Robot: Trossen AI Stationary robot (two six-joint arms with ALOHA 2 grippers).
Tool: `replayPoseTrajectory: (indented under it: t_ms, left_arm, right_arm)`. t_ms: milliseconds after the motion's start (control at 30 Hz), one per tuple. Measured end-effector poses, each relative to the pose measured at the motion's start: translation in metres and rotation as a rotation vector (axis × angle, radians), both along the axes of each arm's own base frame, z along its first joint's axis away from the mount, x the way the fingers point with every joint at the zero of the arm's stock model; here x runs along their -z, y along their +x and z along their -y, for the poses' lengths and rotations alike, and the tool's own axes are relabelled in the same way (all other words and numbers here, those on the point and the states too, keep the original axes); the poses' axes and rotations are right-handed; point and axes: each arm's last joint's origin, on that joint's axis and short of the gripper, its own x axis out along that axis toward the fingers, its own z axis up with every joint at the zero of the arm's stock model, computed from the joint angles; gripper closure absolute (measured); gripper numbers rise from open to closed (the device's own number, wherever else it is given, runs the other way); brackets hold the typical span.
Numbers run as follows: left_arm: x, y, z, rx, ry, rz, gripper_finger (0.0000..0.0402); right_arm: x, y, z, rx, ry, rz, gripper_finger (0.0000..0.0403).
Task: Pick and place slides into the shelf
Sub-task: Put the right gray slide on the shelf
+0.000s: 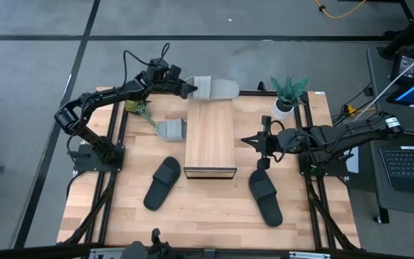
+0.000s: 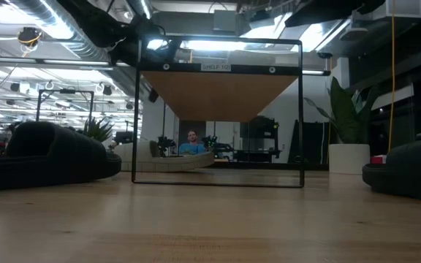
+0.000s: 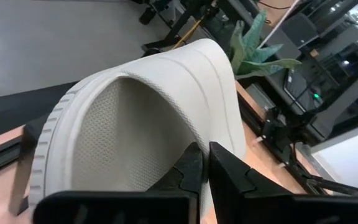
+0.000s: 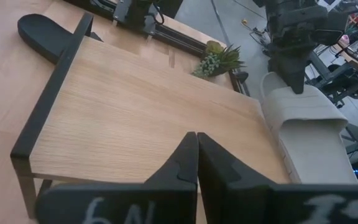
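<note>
The left claw (image 1: pixel 187 89) grips a light grey slide (image 1: pixel 214 88) by its strap, fingers pinched on it, holding it at the far end of the shelf (image 1: pixel 210 137), partly beyond the counter (image 1: pixel 207 208) edge. A second grey slide (image 1: pixel 171 129) lies just beside the shelf's left side, near a small plant sprig (image 1: pixel 139 108). One black slide (image 1: pixel 162 183) rests left of the shelf's near end, another black slide (image 1: pixel 265 196) to its right. The right claw (image 1: pixel 252 141) hovers just right of the shelf, fingers pressed together and holding nothing. A potted plant (image 1: pixel 287 93) stands at the far right corner.
</note>
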Motion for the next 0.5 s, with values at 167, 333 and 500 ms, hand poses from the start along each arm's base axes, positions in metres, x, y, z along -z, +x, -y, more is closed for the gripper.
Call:
replayPoseTrajectory:
  t_ms: [167,333,500]
  left_arm:
    - [0.0004,-0.0004,-0.0009,-0.034,0.009,-0.012,0.0387]
    - [0.0012,-0.0007,-0.0009,-0.044,0.007,-0.022,0.0386]
    - [0.0019,-0.001,-0.0006,-0.043,-0.001,-0.029,0.0386]
  right_arm:
    - [0.0,0.0,0.0,0.002,0.003,0.001,0.0398]
    - [0.0,0.0,0.0,0.002,0.003,0.001,0.0398]
    - [0.0001,0.0,0.0,0.001,0.003,0.0,0.0398]
